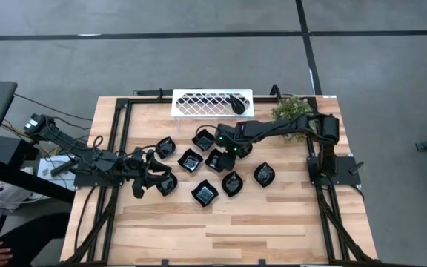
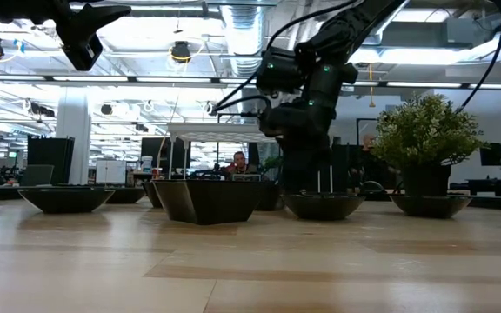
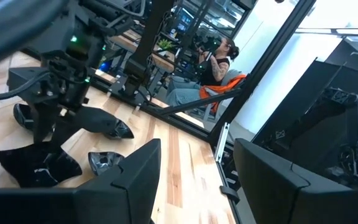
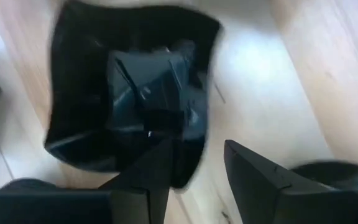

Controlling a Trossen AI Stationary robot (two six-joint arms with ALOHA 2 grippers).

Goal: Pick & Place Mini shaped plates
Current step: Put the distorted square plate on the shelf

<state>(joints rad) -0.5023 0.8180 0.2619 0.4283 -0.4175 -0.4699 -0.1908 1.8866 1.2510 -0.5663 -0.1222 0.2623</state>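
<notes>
While the left end effector [image 1: 141,180] waits spread aside, the right end effector [image 1: 224,145], fingers parted, hangs directly over a wavy-edged square plate [image 4: 129,93], one finger [image 4: 151,180] inside its rim.

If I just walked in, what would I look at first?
Probably the bunch of shiny black mini plates spread over the middle of the wooden table. Then the right pincer, reaching down over one wavy square plate with its fingers apart. A white lattice tray sits at the far edge.

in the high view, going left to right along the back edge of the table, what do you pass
white tray → a black plate lying at the tray's right end → plant
</notes>
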